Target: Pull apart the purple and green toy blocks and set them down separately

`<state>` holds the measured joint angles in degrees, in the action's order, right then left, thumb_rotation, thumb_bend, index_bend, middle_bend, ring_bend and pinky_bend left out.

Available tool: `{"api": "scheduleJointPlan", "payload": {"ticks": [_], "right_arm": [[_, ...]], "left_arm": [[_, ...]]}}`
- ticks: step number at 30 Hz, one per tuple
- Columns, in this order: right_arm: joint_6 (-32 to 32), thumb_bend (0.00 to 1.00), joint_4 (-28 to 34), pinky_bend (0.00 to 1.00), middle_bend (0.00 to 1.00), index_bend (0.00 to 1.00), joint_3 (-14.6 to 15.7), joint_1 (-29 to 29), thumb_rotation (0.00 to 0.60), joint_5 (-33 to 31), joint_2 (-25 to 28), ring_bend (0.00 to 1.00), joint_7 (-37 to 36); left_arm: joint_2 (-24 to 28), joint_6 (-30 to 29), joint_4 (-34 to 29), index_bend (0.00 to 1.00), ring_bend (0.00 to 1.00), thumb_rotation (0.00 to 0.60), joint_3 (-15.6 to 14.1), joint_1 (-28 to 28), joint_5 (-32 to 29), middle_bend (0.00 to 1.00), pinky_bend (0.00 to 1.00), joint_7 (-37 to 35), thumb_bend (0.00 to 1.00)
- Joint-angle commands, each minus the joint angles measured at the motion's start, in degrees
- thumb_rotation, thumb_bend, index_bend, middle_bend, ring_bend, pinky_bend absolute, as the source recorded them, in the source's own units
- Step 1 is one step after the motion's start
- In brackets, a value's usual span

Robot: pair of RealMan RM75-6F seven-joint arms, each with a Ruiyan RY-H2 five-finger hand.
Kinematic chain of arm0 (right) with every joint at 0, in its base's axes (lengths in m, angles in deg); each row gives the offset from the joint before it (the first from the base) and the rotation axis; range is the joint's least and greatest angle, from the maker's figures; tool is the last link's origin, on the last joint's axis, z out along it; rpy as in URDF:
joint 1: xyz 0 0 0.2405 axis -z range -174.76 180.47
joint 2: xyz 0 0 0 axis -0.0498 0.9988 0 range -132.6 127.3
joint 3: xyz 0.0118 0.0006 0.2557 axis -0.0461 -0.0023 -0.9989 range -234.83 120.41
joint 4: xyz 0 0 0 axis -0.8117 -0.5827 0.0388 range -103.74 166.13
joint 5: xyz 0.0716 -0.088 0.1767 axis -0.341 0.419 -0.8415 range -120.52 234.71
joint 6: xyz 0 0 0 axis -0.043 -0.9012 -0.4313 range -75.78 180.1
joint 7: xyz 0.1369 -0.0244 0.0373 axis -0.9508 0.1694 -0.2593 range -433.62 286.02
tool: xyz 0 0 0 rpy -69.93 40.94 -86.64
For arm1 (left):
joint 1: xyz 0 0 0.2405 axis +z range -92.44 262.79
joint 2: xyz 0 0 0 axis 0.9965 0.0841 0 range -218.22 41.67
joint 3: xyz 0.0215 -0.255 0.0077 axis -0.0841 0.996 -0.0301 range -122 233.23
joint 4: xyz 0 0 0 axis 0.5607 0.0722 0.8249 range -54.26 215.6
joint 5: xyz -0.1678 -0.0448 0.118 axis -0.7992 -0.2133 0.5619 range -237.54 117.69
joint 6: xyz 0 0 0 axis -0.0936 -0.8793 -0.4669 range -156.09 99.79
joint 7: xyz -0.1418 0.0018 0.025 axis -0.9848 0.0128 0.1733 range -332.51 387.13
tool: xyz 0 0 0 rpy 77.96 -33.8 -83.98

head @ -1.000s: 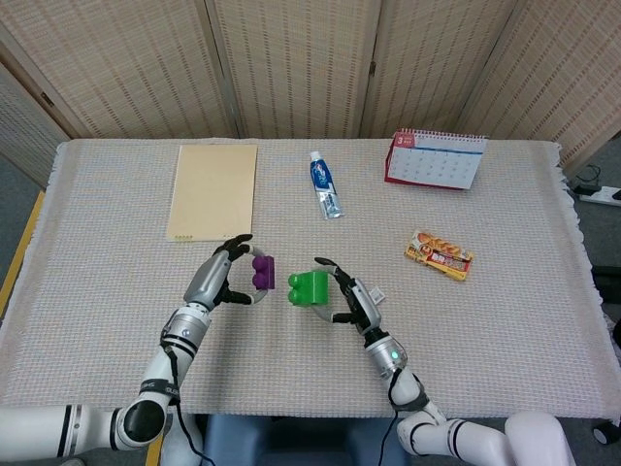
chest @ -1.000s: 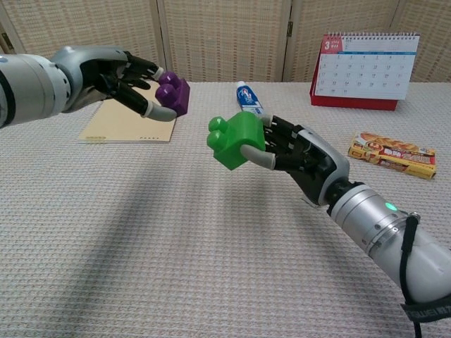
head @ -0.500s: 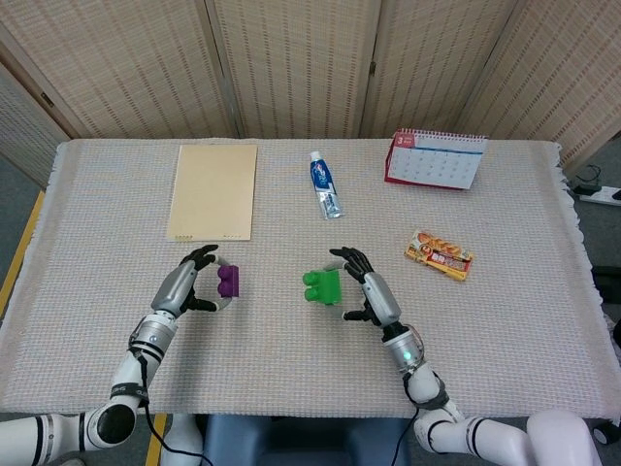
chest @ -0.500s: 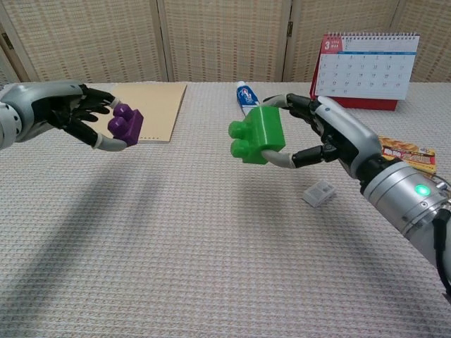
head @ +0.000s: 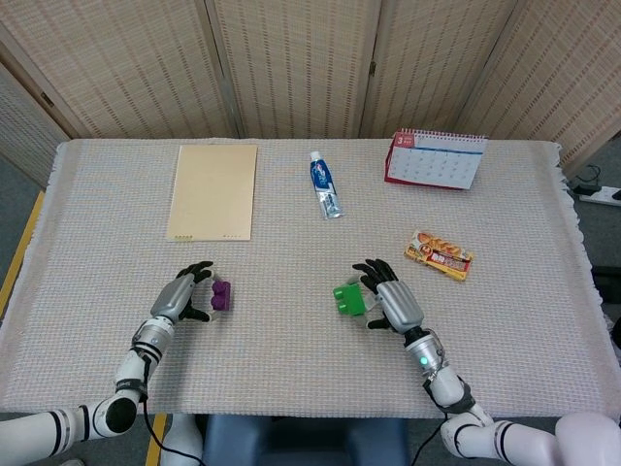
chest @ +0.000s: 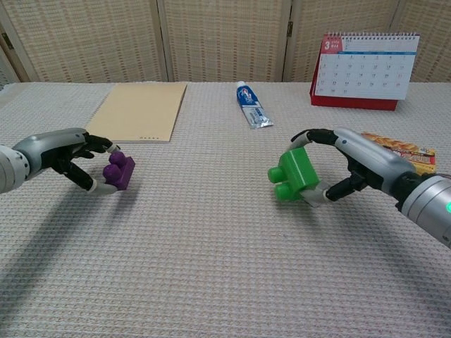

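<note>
Purple toy block (chest: 119,170): small, two studs on top, separated from the green one, at left near the counter (chest: 211,246) surface. Green toy block (chest: 296,174): larger, tilted, studs facing left, at right. The two are well apart.

We see a woven beige tablecloth (head: 291,369) covering the table, and lying on it: a tan notepad (head: 213,190), toothpaste tube (head: 325,183), red desk calendar (head: 436,160) and snack packet (head: 440,254).
</note>
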<state>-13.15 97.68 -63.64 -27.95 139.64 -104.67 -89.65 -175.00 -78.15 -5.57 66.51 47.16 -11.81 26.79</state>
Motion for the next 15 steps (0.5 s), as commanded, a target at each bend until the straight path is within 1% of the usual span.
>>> {"api": "scheduleJointPlan", "payload": {"ticks": [1,2,3,4,5,6,7,9,10,12,15], "right_arm": [[0.39,0.33,-0.09,0.00,0.16,0.70,0.10,-0.14,0.600,-0.01,0.11,0.06,-0.24],[0.64,0.33,0.08,0.00,0.14,0.64,0.11,-0.26,0.600,0.13,0.26,0.05,-0.90],[0.89,0.33,0.26,0.00,0.12,0.56,0.12,-0.41,0.600,0.33,0.55,0.05,-1.68],[1.18,0.33,0.51,0.00,0.08,0.42,0.19,-0.59,0.600,0.63,1.04,0.04,-2.38],[1.59,0.33,0.83,0.00,0.05,0.35,0.39,-0.78,0.600,0.94,1.64,0.03,-2.67],[2.00,0.33,1.19,0.00,0.02,0.21,0.57,-0.92,0.600,1.11,2.16,0.02,-2.68],[2.48,0.33,1.71,0.00,0.00,0.11,0.72,-1.07,0.600,1.20,2.74,0.01,-2.66],[3.84,0.33,3.40,0.00,0.00,0.03,1.05,-1.50,0.600,1.32,4.40,0.00,-2.61],[4.49,0.33,4.18,0.00,0.00,0.00,1.19,-1.72,0.600,1.35,5.21,0.00,-2.41],[5.62,0.33,6.32,0.00,0.00,0.00,1.38,-2.10,0.600,1.38,7.11,0.00,-2.10],[6.28,0.33,9.40,0.00,0.00,0.00,1.62,-2.32,0.600,1.64,9.57,0.00,-1.57]], "left_arm": [[-0.55,0.63,0.76,0.47,0.00,0.600,-0.02,0.03,0.67,0.12,0.04,-0.67,0.36],[-0.63,0.85,0.86,0.43,0.00,0.600,-0.05,-0.03,1.08,0.12,0.04,-0.71,0.36],[-0.65,0.93,0.87,0.35,0.00,0.600,-0.05,-0.05,1.46,0.10,0.04,-0.75,0.36],[-0.63,0.95,0.82,0.26,0.00,0.600,-0.04,-0.07,1.91,0.08,0.04,-0.70,0.36],[-0.53,1.25,0.73,0.19,0.00,0.600,-0.13,-0.11,1.97,0.06,0.03,-0.57,0.36],[-0.43,1.53,0.65,0.11,0.00,0.600,-0.18,-0.17,1.93,0.04,0.02,-0.43,0.36],[-0.35,1.80,0.61,0.04,0.00,0.600,-0.23,-0.26,1.84,0.02,0.01,-0.27,0.35],[-0.26,2.16,0.52,0.00,0.00,0.600,-0.28,-0.42,1.73,0.00,0.01,0.12,0.33],[-0.27,2.16,0.48,0.00,0.00,0.600,-0.28,-0.46,1.80,0.00,0.00,0.27,0.32],[-0.22,1.99,0.12,0.00,0.00,0.600,-0.18,-0.44,2.03,0.00,0.00,0.35,0.30],[0.28,1.61,-0.63,0.00,0.00,0.600,-0.27,-0.43,2.71,0.00,0.00,0.98,0.29]]}}
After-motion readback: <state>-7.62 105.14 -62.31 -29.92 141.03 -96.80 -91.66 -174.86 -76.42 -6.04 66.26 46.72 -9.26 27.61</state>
